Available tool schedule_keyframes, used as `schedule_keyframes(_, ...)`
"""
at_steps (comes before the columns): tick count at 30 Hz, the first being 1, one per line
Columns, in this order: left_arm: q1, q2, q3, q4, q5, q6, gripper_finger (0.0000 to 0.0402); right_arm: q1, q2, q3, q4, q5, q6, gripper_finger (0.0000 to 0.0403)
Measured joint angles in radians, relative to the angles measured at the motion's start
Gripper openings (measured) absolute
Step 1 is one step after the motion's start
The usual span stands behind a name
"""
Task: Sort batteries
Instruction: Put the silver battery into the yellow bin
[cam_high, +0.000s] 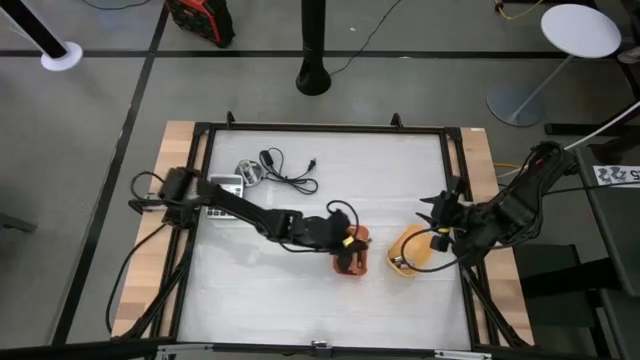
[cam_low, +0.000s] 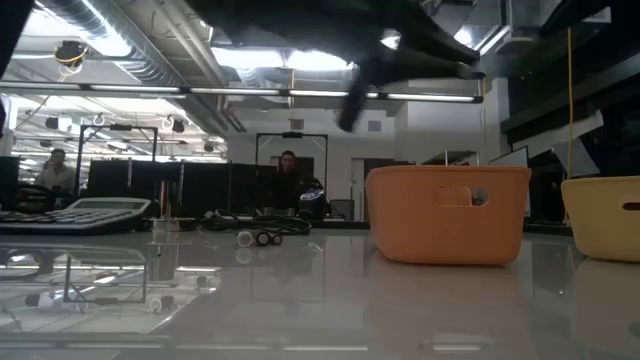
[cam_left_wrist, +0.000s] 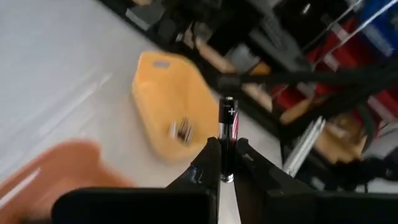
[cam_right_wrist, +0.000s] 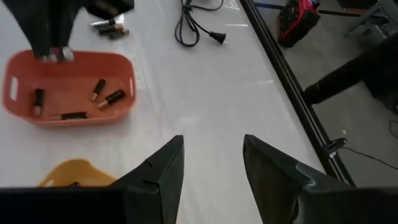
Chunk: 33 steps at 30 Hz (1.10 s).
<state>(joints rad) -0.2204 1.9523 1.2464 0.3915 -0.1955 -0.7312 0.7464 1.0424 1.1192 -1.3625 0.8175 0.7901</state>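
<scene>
Overhead, the white bench (cam_high: 300, 290) is carrying a grey calculator (cam_high: 224, 186) and a black cable (cam_high: 285, 172) at its far left, with an orange tray (cam_high: 352, 262) and a yellow tray (cam_high: 412, 250) side by side nearer the middle. Above the orange tray, the left claw (cam_left_wrist: 225, 163) is pinching one upright battery (cam_left_wrist: 227, 127) marked with a plus sign. Four batteries (cam_right_wrist: 111, 98) are lying inside the orange tray. Beside the yellow tray, the right claw (cam_right_wrist: 212, 163) is hanging spread and empty.
</scene>
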Motion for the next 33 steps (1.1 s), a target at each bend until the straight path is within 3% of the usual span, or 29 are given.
schedule_keyframes(3,0.017,0.1,0.068,0.077,0.0,0.002,0.0018,0.0,0.0,-0.015,0.001,0.002,0.0,0.0161)
schedule_keyframes(8,0.031,0.3,0.323,0.082,0.049,0.115,0.0022,0.0,0.0,-0.017,0.002,0.002,-0.001,0.0161)
schedule_keyframes(15,0.033,0.475,0.635,-0.104,0.085,0.364,0.0023,0.0,0.0,-0.017,0.004,0.002,-0.001,0.0161)
schedule_keyframes(22,0.039,0.487,0.663,-0.123,0.085,0.551,0.0036,0.0,0.0,-0.017,0.011,0.002,-0.002,0.0161)
schedule_keyframes(33,0.047,0.483,0.663,-0.149,0.084,0.583,0.0156,0.0,0.0,-0.017,0.068,-0.01,-0.003,0.0161)
